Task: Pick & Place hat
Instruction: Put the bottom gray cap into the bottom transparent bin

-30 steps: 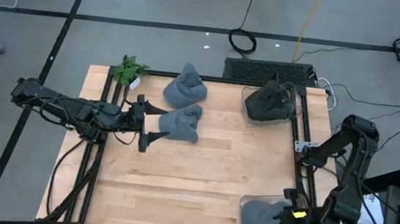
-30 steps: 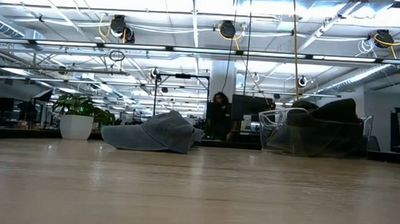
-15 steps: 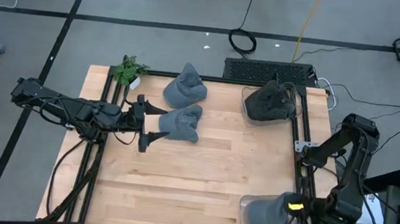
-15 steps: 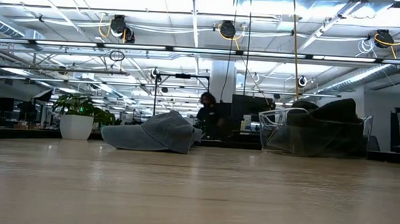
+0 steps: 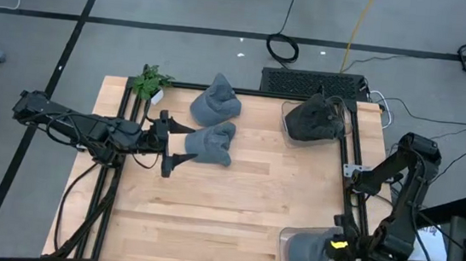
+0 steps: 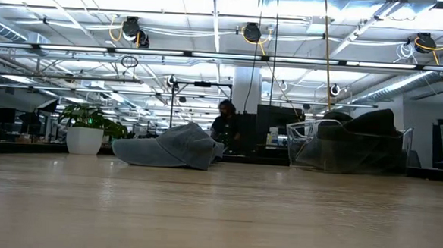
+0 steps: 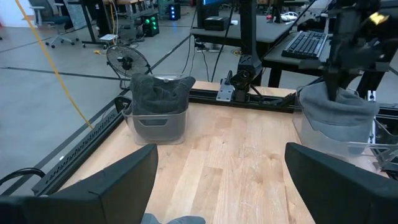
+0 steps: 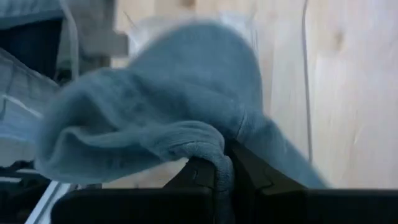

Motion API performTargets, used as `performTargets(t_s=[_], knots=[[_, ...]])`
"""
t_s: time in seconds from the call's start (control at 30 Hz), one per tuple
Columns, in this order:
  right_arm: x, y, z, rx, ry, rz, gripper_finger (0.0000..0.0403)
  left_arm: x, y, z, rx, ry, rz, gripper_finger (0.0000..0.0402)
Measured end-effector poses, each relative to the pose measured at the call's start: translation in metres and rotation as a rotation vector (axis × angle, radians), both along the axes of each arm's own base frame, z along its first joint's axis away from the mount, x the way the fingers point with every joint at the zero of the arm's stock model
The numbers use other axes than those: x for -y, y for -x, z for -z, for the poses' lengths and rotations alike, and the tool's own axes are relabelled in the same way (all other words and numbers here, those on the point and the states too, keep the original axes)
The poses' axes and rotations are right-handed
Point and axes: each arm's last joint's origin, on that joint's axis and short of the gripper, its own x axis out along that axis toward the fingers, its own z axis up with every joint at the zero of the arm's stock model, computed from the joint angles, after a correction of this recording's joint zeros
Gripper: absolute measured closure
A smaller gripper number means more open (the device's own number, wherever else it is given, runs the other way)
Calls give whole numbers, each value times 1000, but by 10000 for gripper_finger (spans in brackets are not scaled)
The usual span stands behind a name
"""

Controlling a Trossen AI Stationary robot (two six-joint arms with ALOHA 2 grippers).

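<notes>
The worktop (image 5: 227, 190) fills the middle of the high view, a pale wood slab inside a dark frame. My left arm reaches in from the left edge of that frame, and my left end effector (image 5: 168, 146) sits with its fingers spread wide, holding nothing. Just to its right lies a grey hat (image 5: 210, 143), well below the fingertips, with its long axis running roughly left to right across the frame; I judge the left arm the nearer one for it. A second loose grey hat (image 5: 216, 103) lies just above the first, toward the upper middle. My right arm folds down along the right edge, and my right end effector (image 5: 337, 248) hangs over the clear bin (image 5: 289, 243) at the lower right, its fingers pinched narrow on a grey hat (image 8: 155, 118) whose cloth drapes down into that bin; I judge this one nearly placed, with only the release left. A second clear bin (image 5: 287, 119) stands at the upper right and holds a darker hat (image 5: 316, 117). So I count four hats: two loose on the wood, one binned, one in my grip. There are two bins, and one small potted plant (image 5: 150, 81) at the upper left corner.
</notes>
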Motion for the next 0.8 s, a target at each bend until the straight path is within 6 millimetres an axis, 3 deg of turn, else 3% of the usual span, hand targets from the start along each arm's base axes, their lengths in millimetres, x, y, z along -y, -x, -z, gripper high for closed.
performTargets(t_s=[0.2, 0.5, 0.8], knots=[[9, 8, 20, -185, -11, 156, 392, 0, 0, 0, 0, 0, 0, 41], [10, 8, 31, -190, -48, 271, 348, 0, 0, 0, 0, 0, 0, 41], [17, 4, 19, -171, -158, 363, 266, 0, 0, 0, 0, 0, 0, 41]])
